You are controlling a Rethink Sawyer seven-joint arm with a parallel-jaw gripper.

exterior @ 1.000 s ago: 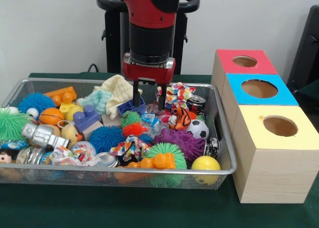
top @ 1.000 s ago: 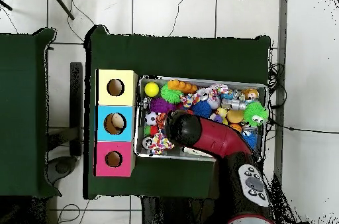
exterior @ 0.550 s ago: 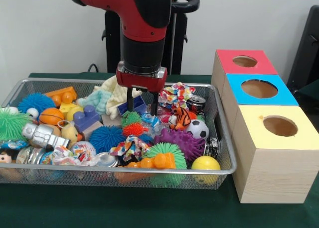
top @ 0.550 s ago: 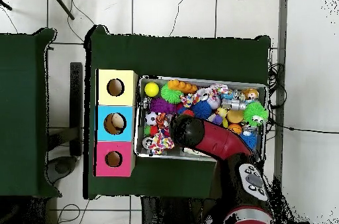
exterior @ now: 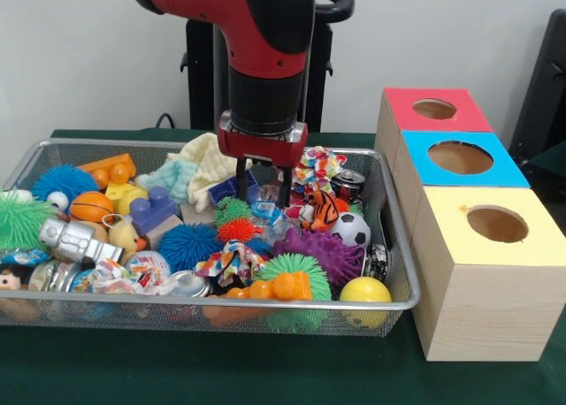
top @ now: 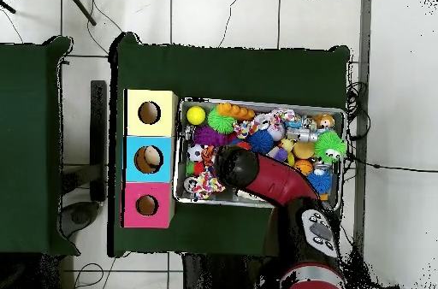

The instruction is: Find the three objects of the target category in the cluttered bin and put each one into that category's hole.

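While the gripper [exterior: 263, 185] hangs over the far-middle of the wire bin [exterior: 400, 272], its fingers [exterior: 241, 179] stand apart, empty, tips just above a blue block [exterior: 232, 189]. Red box [exterior: 433, 110], blue box [exterior: 460, 158] and yellow box [exterior: 495, 224] sit right of the bin.

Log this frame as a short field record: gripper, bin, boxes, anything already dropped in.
gripper: gripper open, fingers down among the toys at the bin's back middle, holding nothing visible
bin: wire mesh bin, packed with toys
boxes: yellow box, blue box, red box, one hole on top of each
contents: overhead view shows something pale inside the blue hole
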